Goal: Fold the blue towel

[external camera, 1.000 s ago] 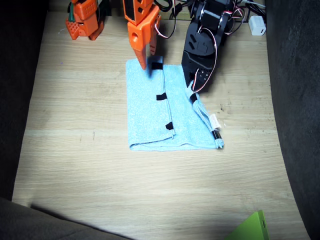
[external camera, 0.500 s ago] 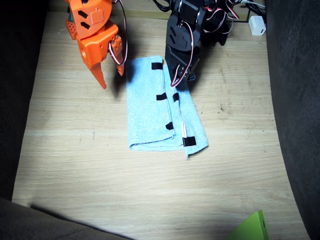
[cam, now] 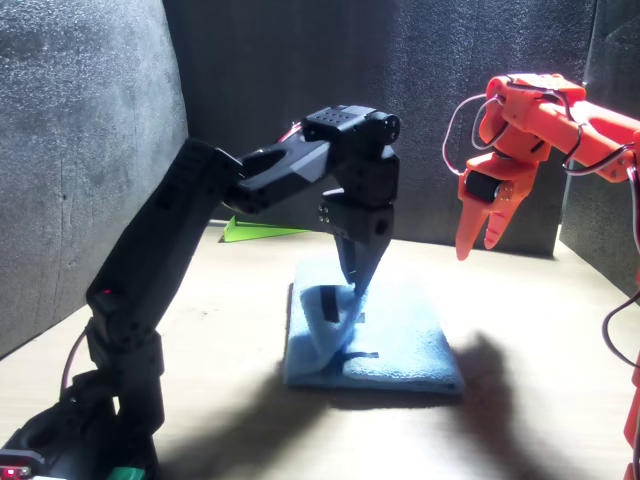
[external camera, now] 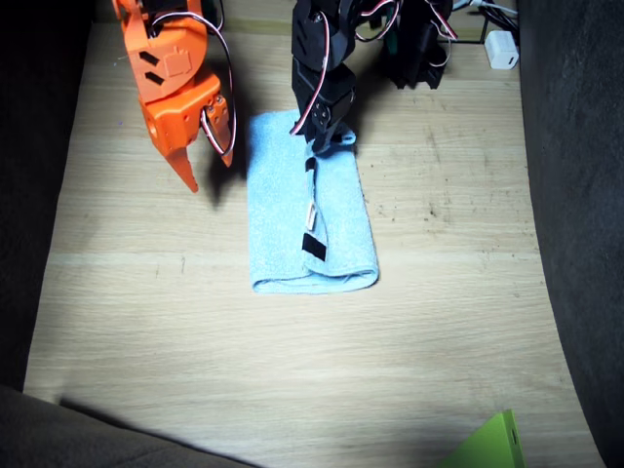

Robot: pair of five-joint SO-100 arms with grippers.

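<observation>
The blue towel (external camera: 278,224) lies on the wooden table as a narrow strip with its long side running away from the front. Its right layer is drawn over towards the middle, with black tape marks (external camera: 313,245) showing on top. My left gripper (external camera: 318,139), the black one, is shut on the towel's raised edge near the far end. In the front view that gripper (cam: 355,278) holds the cloth (cam: 400,345) lifted in a curl. My right gripper (external camera: 205,168), the orange one, hangs open just left of the towel and holds nothing; it also shows in the front view (cam: 480,238).
A white charger block (external camera: 503,49) and cables lie at the table's far right. A green object (external camera: 492,444) pokes in at the near right corner. Dark foam walls (external camera: 575,195) close both sides.
The left gripper has carried the towel's right edge leftwards over the cloth, making the towel narrower. The right gripper has swung off the towel's far corner to its left side.
</observation>
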